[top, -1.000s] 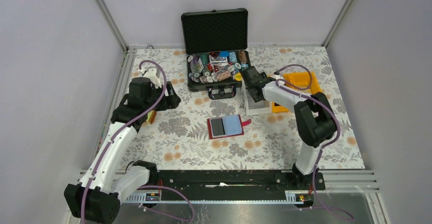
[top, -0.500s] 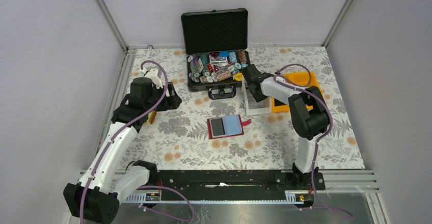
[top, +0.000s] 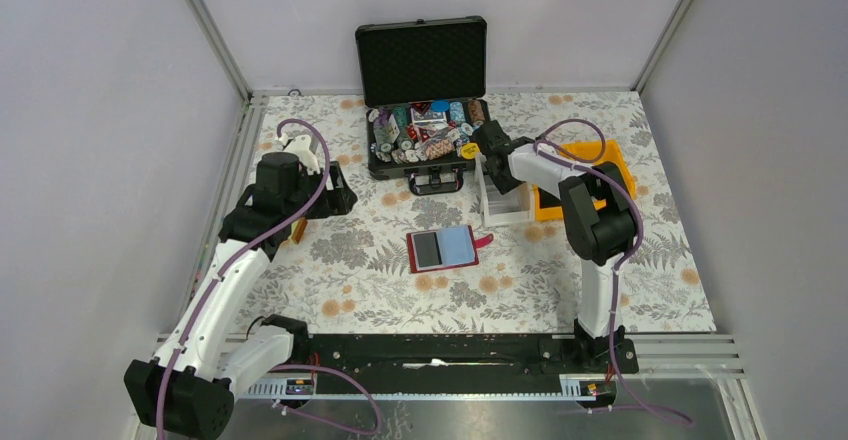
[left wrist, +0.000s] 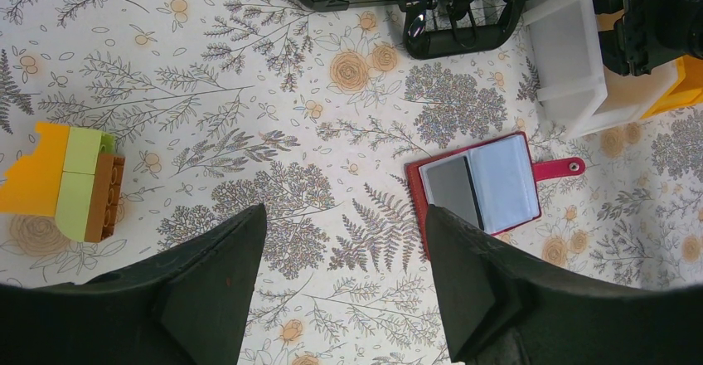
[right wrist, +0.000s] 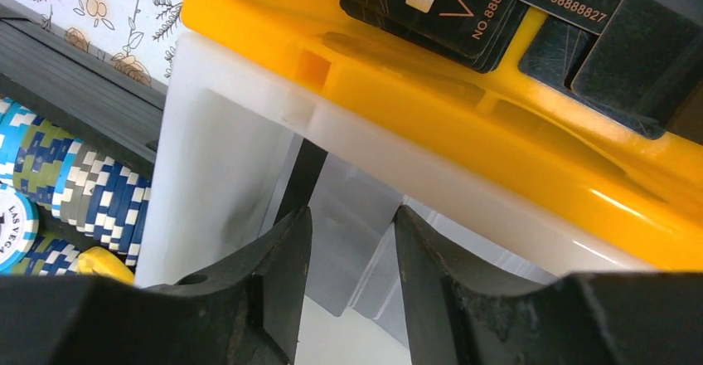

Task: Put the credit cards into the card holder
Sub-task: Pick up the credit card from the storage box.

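Right arm has folded its elbow toward the left and pushed its gripper deeper over the white bin, and its jaws have narrowed; the left arm has not shifted.

Card holder (top: 441, 249) lies open and flat at mid-table, inner pockets up, snap tab pointing right, untouched by either arm. Credit cards (right wrist: 448, 0), dark with "VIP" lettering, lie overlapped in the yellow bin (right wrist: 414, 91) at the far right. White bin (right wrist: 215, 158) sits against that bin's left side.

Right gripper (right wrist: 348, 216) is lowered into the white bin, fingers a narrow gap apart; whether anything is pinched between them cannot be determined.

Left gripper (left wrist: 340, 224) hovers over the left of the table, jaws wide with nothing between them.

Black case (top: 425, 110) stands open at the far edge, holding poker chips (top: 425, 132). Toy block stack (left wrist: 70, 182) rests on the floral table cover (top: 350, 280) at the left.
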